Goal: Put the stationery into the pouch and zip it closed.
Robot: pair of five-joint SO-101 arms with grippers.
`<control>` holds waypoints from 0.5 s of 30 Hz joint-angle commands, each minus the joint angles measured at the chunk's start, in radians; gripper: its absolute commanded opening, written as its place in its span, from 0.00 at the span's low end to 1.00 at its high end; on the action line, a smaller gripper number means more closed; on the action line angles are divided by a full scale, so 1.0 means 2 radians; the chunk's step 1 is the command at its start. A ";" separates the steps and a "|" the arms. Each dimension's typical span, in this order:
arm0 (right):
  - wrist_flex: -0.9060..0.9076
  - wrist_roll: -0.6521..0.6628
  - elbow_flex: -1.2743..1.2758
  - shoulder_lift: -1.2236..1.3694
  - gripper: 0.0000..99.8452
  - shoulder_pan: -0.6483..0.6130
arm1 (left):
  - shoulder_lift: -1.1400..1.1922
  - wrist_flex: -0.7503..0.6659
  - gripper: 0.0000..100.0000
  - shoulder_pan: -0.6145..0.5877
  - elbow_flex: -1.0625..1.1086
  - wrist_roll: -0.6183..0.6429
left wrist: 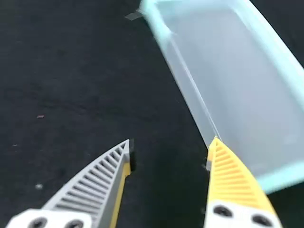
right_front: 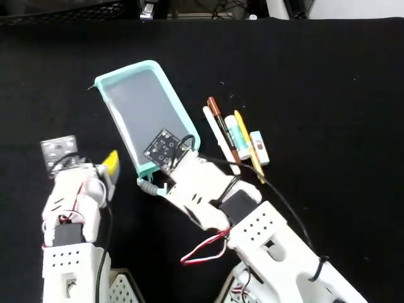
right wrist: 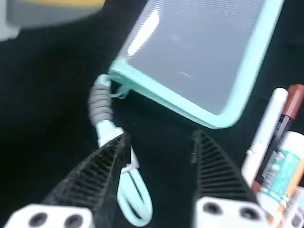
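Mint-edged translucent zip pouch (right_front: 140,104) lies flat on a black table (right_front: 328,82), with pens and glue stick (right_front: 237,136) just beside it.
Left gripper (left wrist: 166,159) gapes empty near the pouch; right gripper (right wrist: 159,145) is parted over its cord loop (right wrist: 107,130).

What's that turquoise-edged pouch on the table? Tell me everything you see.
The pouch is a rounded rectangle with mint trim and a translucent grey panel, seemingly soft plastic. It lies flat and slanted on the black table, nothing visible inside. A mint cord with a grey ribbed bead trails from its near corner, under the open right gripper.
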 commanded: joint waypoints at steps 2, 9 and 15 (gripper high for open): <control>-0.009 -0.005 -0.014 0.046 0.16 -0.046 | -0.002 0.000 0.27 0.001 -0.026 0.009; -0.012 -0.004 -0.054 0.181 0.30 -0.048 | 0.000 -0.001 0.27 -0.001 -0.026 0.012; -0.044 0.035 -0.086 0.291 0.18 -0.044 | -0.001 -0.001 0.27 0.001 -0.021 0.012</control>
